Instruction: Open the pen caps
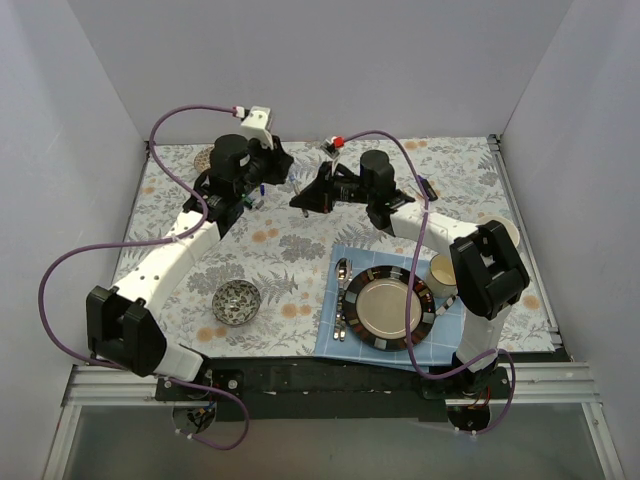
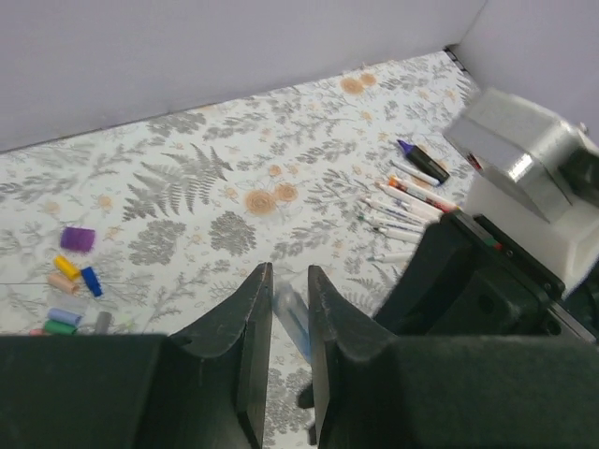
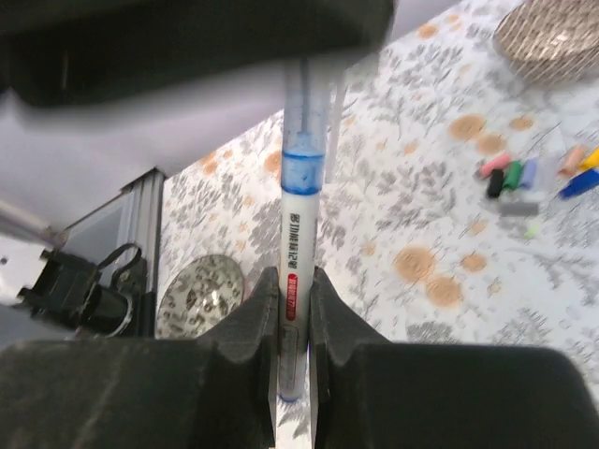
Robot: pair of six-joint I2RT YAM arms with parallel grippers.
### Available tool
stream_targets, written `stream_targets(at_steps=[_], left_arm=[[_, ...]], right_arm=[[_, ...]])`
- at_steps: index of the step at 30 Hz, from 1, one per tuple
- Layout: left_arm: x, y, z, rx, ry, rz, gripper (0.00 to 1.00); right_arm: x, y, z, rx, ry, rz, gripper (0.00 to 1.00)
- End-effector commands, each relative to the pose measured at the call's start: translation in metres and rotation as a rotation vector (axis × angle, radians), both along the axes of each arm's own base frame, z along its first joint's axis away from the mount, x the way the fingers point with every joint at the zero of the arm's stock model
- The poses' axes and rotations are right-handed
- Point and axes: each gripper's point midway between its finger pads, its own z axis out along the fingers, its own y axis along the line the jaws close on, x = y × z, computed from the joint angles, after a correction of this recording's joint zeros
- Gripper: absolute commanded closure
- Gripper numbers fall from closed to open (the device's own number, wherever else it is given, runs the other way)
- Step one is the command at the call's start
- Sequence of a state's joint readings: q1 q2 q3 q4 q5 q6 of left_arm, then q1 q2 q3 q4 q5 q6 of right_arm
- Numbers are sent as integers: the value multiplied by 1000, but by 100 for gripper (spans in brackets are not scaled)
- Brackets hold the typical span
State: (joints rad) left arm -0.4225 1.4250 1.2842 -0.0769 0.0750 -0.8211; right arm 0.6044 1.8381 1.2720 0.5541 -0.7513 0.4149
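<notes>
Black plastic both, the left gripper (image 1: 283, 172) and right gripper (image 1: 305, 198) met tip to tip over the far middle of the floral tablecloth (image 1: 280, 262).

From the left wrist, nearly closed jaws pinched a translucent blue pen cap (image 2: 292, 318) — spare white pens (image 2: 407, 208) lay toward the far right edge.

From the right wrist, jaws clamped tight on the white blue-collared pen (image 3: 298, 238). A straight pull along the barrel — no sideways twist — looked the clean way to part them.

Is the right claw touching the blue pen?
Touching. The right wrist view shows the right claw clamped on the blue pen, no gap on either side.
</notes>
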Motion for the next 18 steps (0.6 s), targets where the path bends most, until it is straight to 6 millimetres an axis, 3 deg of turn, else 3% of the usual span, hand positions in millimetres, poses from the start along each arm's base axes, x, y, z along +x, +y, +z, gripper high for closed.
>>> stream_targets(at_steps=[1,6,8,9,12,13,14,16,17,18], left_arm=[[16,201,220,-183,-627,744,100],[22,226,243,-297,-615,747,100],[22,229,240,-318,-591,730,100],[17,228,244,-366,-586,715,100],[12,211,228,-450,-490,615,99],[16,204,205,-457,-415,584,87],[13,196,195,-474,-383,542,60],[-6,163,187,-541,-321,363,40],[-5,151,152,-547,-238,312,30],[-10,140,140,-565,-201,259,20]], right_arm=[[-121,-13,-57,-132,328,450,99],[-125,-9,-57,-140,314,461,99],[-125,-10,-55,-144,294,461,99],[-123,-9,-52,-144,278,458,99],[-121,-12,-45,-153,218,447,99],[-120,-13,-41,-149,198,452,99],[-119,-14,-38,-141,160,458,99],[-118,-20,-33,-132,140,466,99],[-118,-23,-29,-120,116,477,99],[-115,-29,-27,-109,95,487,99]])
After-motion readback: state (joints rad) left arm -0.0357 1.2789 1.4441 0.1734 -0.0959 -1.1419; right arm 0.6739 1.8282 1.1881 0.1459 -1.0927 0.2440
